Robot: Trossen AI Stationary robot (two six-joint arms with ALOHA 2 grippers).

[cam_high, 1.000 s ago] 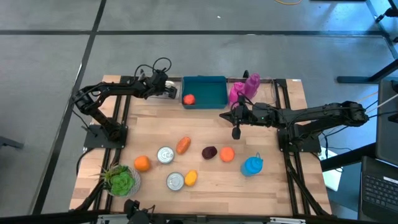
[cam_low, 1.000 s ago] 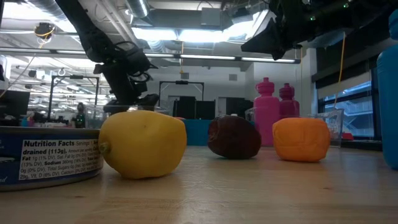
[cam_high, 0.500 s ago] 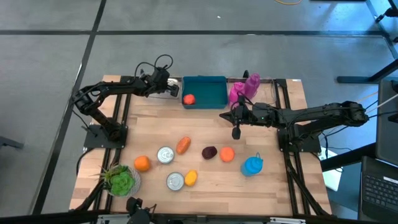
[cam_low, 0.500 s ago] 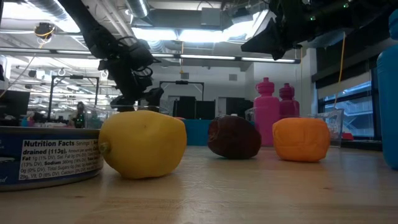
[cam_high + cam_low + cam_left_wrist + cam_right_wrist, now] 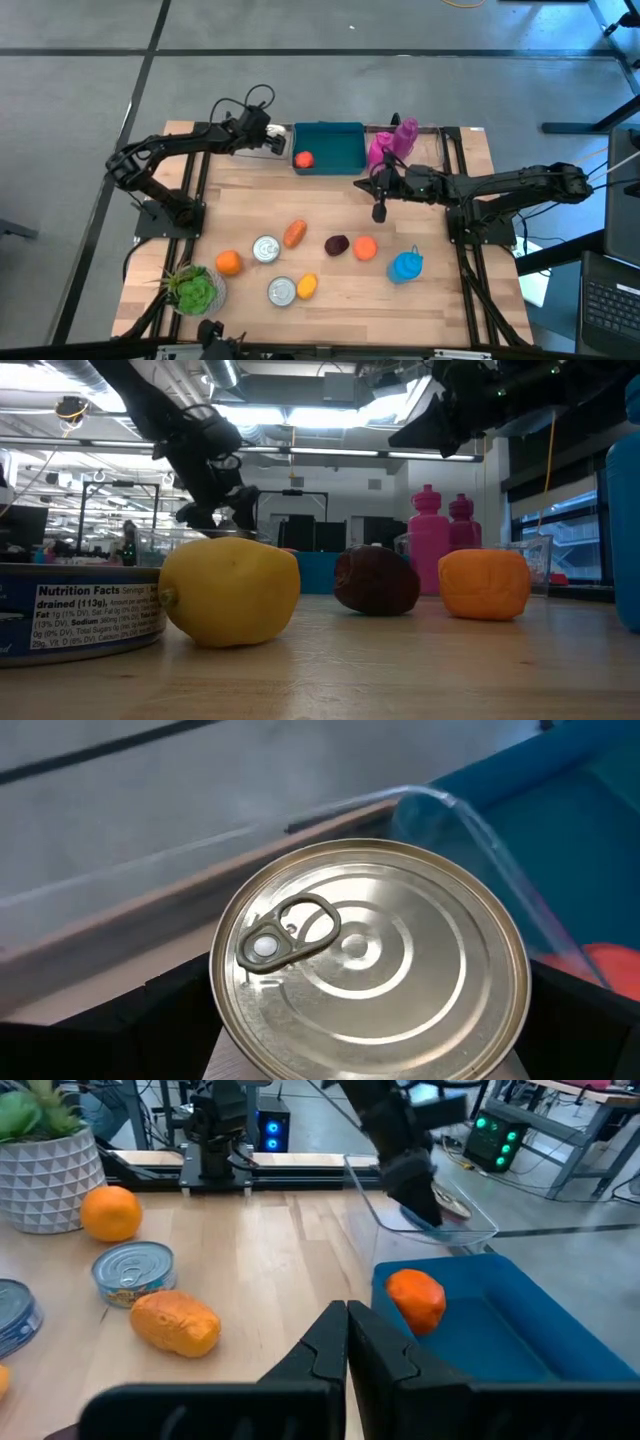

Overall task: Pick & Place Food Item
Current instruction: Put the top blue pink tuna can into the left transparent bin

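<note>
A silver pull-tab can (image 5: 365, 955) fills the left wrist view, with my left gripper (image 5: 270, 140) around it at the table's far left. It is over a clear container (image 5: 430, 1220) beside the blue bin (image 5: 330, 148). A red-orange fruit (image 5: 303, 159) lies on the bin's floor. My right gripper (image 5: 379, 210) hangs shut and empty over the table's middle right. An orange (image 5: 229, 262), an orange oblong food (image 5: 294, 233), a dark fruit (image 5: 337, 245), an orange fruit (image 5: 365, 247) and a lemon (image 5: 307, 285) rest on the tabletop. My left gripper pinches the can by its side wall, one dark finger (image 5: 150, 1020) on each side just below the lid's rim (image 5: 225, 1010). The fingers slant down from the table's left. The can sits tilted, lid up, over the clear container (image 5: 470, 820).
Two more cans (image 5: 266, 249) (image 5: 282, 290) stand at the near middle. A potted plant (image 5: 195, 290) is at the near left corner, a blue bottle (image 5: 405, 265) at the near right, and pink bottles (image 5: 392, 143) right of the bin.
My left gripper has gone up with the can, staying over the clear container beside the bin.
</note>
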